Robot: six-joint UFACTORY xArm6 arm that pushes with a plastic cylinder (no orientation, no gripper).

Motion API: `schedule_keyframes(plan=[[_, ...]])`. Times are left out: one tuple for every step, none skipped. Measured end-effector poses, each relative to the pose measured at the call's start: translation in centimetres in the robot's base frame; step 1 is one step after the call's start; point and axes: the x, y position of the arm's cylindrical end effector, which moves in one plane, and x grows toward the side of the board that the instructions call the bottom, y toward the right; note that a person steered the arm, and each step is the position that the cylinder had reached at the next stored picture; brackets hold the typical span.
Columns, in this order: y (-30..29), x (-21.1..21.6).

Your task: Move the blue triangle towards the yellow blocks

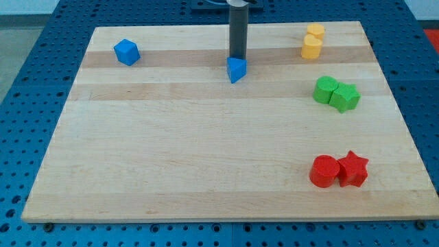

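one upright rod stands near the surface's (206, 151) top edge, my tip (237, 57) touching the blue triangle (236, 70) from behind, well left of the yellow blocks (313, 42).

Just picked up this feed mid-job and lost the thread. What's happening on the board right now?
My tip sits right at the top edge of the blue triangle, at the view's top centre. The two yellow blocks lie touching, off to the view's right near the top edge, well apart from the triangle, so the push toward them is not yet done. A blue block sits at the top left, two green blocks at the right, and two red blocks, one star-shaped, at the bottom right.
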Motion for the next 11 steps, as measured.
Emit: schedule_keyframes(plan=[[-3.6, 0.1], [-6.9, 1.4], [-7.2, 3.7], [-7.0, 3.7], [-2.8, 3.7], [1.2, 3.7], [4.1, 3.6], [5.2, 3.1], [0.4, 3.1], [-3.3, 2.4], [-0.8, 1.7]])
